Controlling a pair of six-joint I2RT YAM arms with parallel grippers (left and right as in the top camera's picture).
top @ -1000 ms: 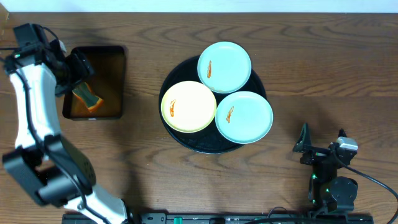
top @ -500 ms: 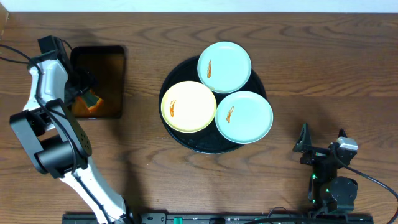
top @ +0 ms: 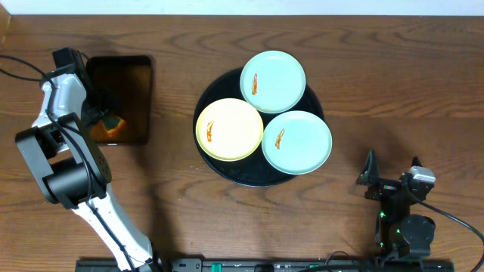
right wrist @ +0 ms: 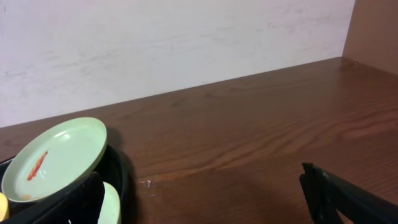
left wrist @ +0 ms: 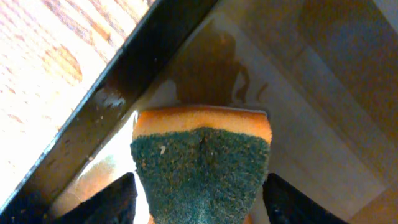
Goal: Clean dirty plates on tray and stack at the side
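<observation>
The left gripper is closing around an orange, green-faced sponge (left wrist: 202,155) in the rectangular black tray (top: 121,59) of brown liquid (probably to wet it), three smeared plates (top: 229,129) lying on the round black tray (top: 249,178).

A yellow plate (top: 229,129), a back mint plate (top: 273,81) and a right mint plate (top: 296,141) crowd the tray (top: 243,176), leaving no gaps between them. Only the tray's front crescent and small patches at its back left and back right lie bare. Left of the tray, a bare strip of worktop (top: 174,113) runs to a small tray (top: 128,81). There the left arm (top: 60,98) and its gripper (left wrist: 199,193), closing around a sponge (left wrist: 202,155), block the way. Right of the tray and behind it the worktop lies open. The right gripper (top: 392,169), fingers spread, sits front-right, well apart.
</observation>
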